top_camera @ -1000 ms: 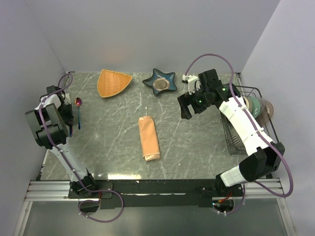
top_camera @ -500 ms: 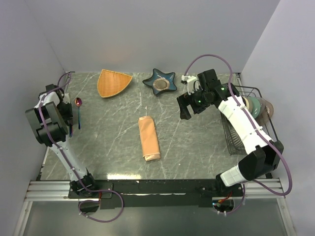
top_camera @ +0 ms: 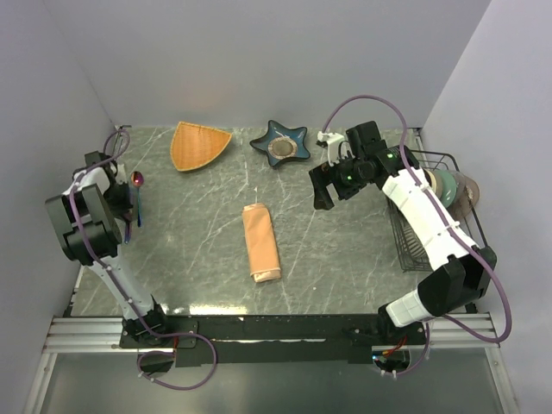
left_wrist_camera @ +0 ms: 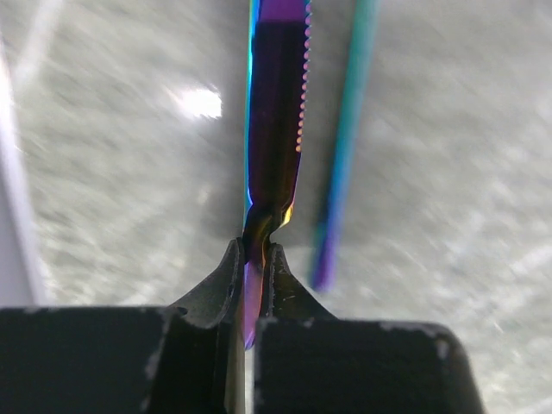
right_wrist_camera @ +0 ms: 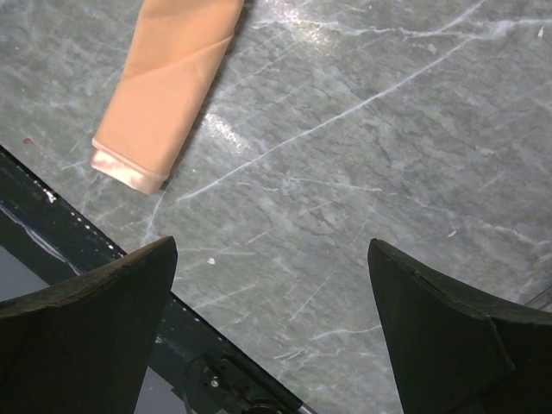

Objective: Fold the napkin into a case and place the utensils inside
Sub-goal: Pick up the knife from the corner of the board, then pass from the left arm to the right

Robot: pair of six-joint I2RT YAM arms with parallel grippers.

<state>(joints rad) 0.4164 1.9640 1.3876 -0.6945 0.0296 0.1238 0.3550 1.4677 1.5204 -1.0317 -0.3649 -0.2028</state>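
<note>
Left claw (left_wrist_camera: 252, 269) is clamping the knife (left_wrist_camera: 276, 103) at the neck between blade and handle, far left on the table (top_camera: 345, 259), spoon (left_wrist_camera: 343, 155) lying just beside. Pickup is underway; next comes lifting and carrying right to the folded napkin (top_camera: 261, 243), lying mid-table, well apart. Right claw (right_wrist_camera: 272, 267) is hovering wide open.

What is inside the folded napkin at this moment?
No utensil sticks out of the napkin; its folded layers hide the inside. The spoon lies far to the left, where the left gripper is shut on a serrated knife.
</note>
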